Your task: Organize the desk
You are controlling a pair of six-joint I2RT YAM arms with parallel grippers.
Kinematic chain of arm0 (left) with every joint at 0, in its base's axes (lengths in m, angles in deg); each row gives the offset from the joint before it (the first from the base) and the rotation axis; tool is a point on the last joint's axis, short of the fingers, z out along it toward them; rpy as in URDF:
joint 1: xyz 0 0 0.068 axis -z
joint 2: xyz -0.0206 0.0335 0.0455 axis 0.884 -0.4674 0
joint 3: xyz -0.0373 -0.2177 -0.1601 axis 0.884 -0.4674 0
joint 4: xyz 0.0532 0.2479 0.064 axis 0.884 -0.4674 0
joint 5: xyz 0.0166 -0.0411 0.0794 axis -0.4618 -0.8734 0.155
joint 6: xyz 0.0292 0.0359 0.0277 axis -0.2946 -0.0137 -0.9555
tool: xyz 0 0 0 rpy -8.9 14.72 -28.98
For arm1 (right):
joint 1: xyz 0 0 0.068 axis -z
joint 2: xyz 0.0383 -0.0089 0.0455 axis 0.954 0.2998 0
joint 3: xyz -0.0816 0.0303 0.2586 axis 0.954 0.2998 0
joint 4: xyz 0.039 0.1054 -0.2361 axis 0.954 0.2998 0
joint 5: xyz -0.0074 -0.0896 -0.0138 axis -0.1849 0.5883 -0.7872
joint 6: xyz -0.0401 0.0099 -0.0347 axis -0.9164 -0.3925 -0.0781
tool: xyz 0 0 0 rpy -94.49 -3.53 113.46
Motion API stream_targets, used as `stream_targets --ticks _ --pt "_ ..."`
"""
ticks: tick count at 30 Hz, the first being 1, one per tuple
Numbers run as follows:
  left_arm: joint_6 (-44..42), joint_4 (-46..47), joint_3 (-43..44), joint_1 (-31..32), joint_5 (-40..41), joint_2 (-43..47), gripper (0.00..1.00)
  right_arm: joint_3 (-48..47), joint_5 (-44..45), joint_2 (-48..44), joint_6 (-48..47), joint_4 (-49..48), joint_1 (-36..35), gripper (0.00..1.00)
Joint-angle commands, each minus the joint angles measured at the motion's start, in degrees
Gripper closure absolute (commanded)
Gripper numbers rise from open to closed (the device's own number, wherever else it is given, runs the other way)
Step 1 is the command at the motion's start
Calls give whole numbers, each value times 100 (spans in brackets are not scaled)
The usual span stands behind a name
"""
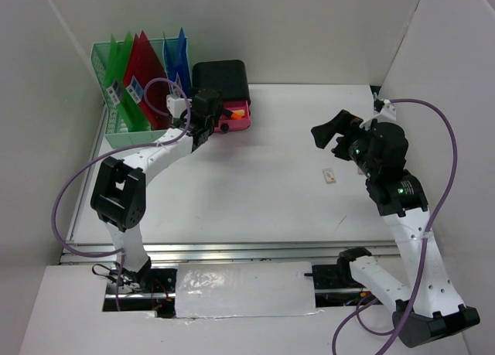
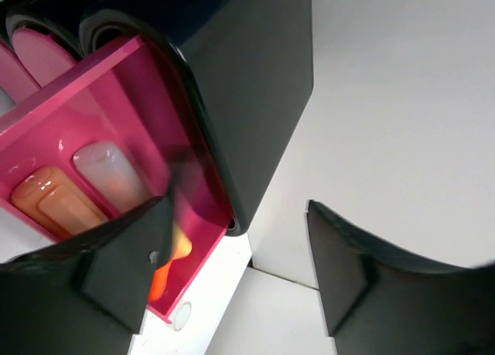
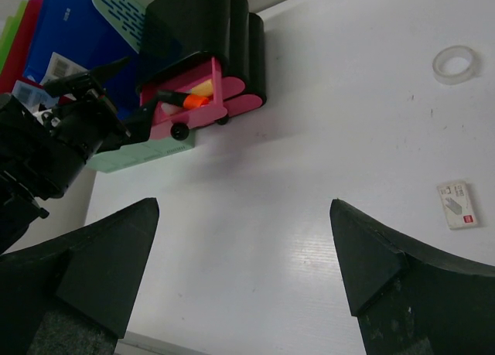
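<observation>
Large flat white desk point(image 1: 255, 200) spread beneath the black plastic drawer box point(image 1: 220, 80), which sat at its far edge. Left gripper point(image 2: 232, 270) jaws stood apart at the box's open pink drawer point(image 2: 93, 146). Right gripper point(image 3: 244, 262) gaped, well right of box. Small white card point(image 1: 330, 175) lay right of box too.

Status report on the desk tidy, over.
Left gripper open at pulled-out pink drawer. Right gripper open, empty. Desk: small packet, tape ring loose. Nothing seen blocking.
</observation>
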Motion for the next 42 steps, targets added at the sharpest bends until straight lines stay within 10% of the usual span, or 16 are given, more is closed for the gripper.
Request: stream_targets --ticks 1,9,18,23,24,25,26,27,42 --pt "-192 43 332 2 61 150 13 41 -37 -23 -77 -277 32 0" --pt "-1297 9 692 19 -18 589 7 226 -713 432 -16 -637 32 0" --pt "-4241 -2567 1629 11 -44 1702 1 261 -1005 2382 520 -1946 -696 2" --pt "-5490 -3425 712 -42 -291 2776 0 -300 -1005 3587 828 -2414 -1390 25" --pt "-5701 -3420 258 -60 -482 3195 0 -345 -856 3754 907 -2465 -1444 36" --pt "-5894 -3498 62 -86 -563 3417 0 -154 -881 3756 1212 -2970 -1470 76" --pt "-5896 -3829 -331 -95 -563 3837 0 -13 -890 3765 1380 -3280 -1540 96" --pt "-5992 -3876 -544 -104 -581 4059 0 67 -890 3808 1530 -3483 -1576 100" --pt "-7074 -3851 -2910 -112 -89 6829 1 -2075 -1013 6585 2226 -3978 -1770 100"
